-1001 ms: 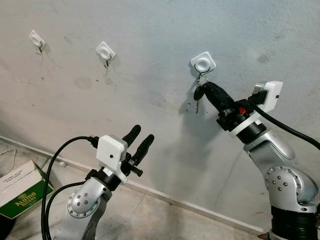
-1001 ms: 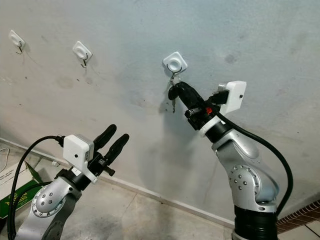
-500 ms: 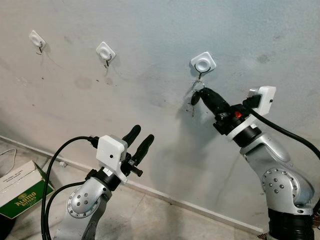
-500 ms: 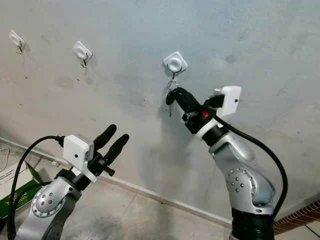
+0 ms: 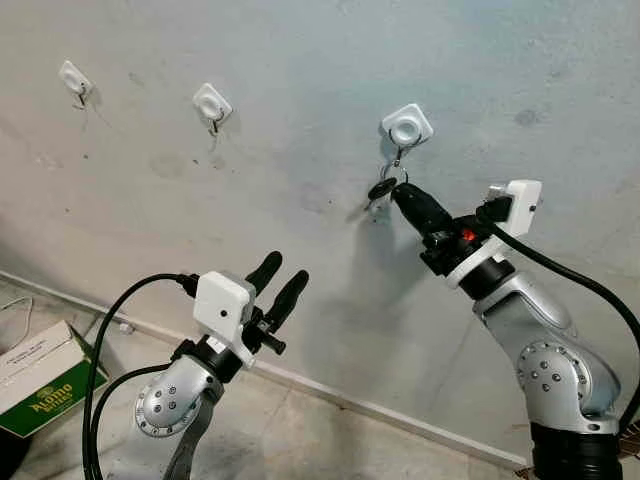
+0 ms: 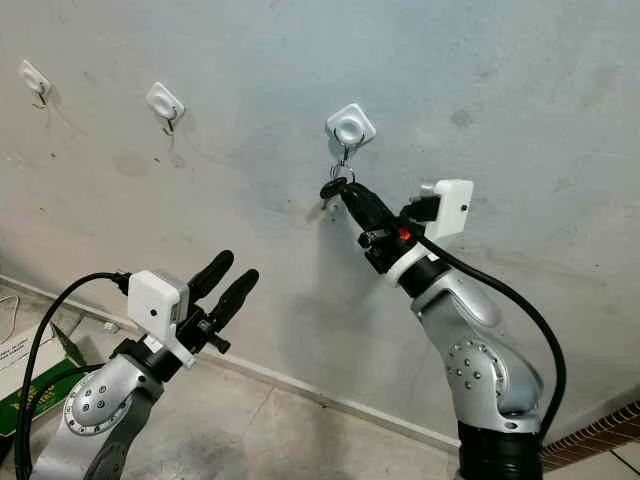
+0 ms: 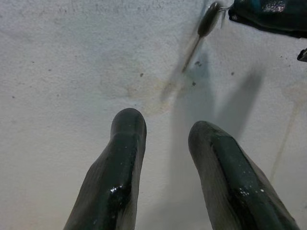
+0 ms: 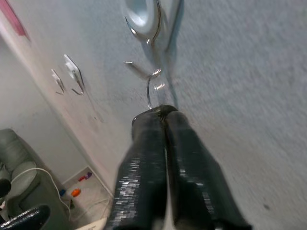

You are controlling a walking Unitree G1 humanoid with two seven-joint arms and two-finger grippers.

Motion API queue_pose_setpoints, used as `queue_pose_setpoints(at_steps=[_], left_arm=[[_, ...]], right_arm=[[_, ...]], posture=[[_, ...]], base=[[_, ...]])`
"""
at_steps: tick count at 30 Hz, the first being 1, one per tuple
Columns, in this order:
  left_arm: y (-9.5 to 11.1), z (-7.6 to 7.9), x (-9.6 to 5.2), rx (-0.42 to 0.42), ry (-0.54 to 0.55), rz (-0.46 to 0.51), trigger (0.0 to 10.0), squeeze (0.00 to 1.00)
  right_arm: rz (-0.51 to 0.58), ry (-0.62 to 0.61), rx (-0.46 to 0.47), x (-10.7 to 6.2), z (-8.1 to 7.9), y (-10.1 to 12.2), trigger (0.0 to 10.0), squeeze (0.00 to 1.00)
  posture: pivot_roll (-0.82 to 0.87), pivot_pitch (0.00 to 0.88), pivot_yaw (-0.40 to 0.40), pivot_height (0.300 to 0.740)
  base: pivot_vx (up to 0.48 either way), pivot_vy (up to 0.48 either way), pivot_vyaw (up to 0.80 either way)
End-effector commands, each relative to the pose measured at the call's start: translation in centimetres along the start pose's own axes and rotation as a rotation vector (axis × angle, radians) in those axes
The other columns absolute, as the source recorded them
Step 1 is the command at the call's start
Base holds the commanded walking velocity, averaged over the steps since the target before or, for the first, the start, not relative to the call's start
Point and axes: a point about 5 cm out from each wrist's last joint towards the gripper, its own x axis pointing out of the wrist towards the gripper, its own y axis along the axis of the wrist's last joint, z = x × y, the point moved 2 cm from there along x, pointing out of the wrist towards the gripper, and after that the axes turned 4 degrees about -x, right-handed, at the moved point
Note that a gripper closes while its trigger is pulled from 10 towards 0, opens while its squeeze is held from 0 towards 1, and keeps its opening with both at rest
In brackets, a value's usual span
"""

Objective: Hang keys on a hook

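Right hand (image 5: 398, 190) is raised to the grey wall (image 5: 300, 60), just below the rightmost hook (image 5: 406, 127), a white square plate w/ a metal hook under it. Its two black fingers are pressed together, pinching the key ring (image 8: 154, 86); in the right wrist view the tips meet right at the ring, w/ the hook's curved metal just beyond them. The keys (image 5: 380, 189) stick out sideways from the fingertips toward the robot's left, dark head against the wall, directly under the hook. Ring looks close to or on the hook's metal tip, but can't tell if it's actually threaded over it.

Left hand (image 5: 283, 274) hovers lower down, well apart from the hooks, fingers spread w/ a clear gap between them and nothing held. Left wrist view looks along those fingers at bare wall, w/ the keys and part of the other hand at the far edge.

Two more hooks on the wall to the left: middle hook (image 5: 211, 103) and far hook (image 5: 73, 78). A green and white box (image 5: 40, 380) lies on the floor (image 5: 300, 440) at lower left, near the left arm's black cable (image 5: 110, 320).
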Motion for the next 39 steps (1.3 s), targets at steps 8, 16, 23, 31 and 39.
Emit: queue_pose_setpoints(at_steps=[8,16,23,31,39], left_arm=[[0.3,0.2,0.0,0.003,-0.012,0.01,10.0,0.0],[0.4,0.2,-0.1,0.004,-0.005,0.014,10.0,0.0],[-0.6,-0.1,-0.6,-0.007,0.028,-0.019,10.0,0.0],[-2.1,-0.9,-1.2,0.028,0.138,-0.078,10.0,0.0],[-2.9,-1.4,-1.0,-0.052,0.228,-0.119,10.0,0.0]], right_arm=[[-0.078,-0.015,-0.06,-0.2,-0.1,-1.7,10.0,1.0],[-0.139,-0.016,-0.133,-0.7,-0.6,-3.6,10.0,1.0],[-0.162,-0.053,-0.209,-1.4,-0.9,-4.4,10.0,1.0],[-0.147,-0.181,-0.305,-2.0,-0.4,-4.6,10.0,1.0],[-0.17,-0.295,-0.319,-3.5,0.3,-5.7,10.0,1.0]], posture=[[-0.08,0.093,0.088,0.74],[-0.08,0.094,0.086,0.74],[-0.08,0.094,0.086,0.74],[-0.08,0.095,0.081,0.74],[-0.08,0.094,0.079,0.74]], base=[[0.0,0.0,0.0],[0.0,0.0,0.0],[0.0,0.0,0.0],[0.0,0.0,0.0],[0.0,0.0,0.0]])
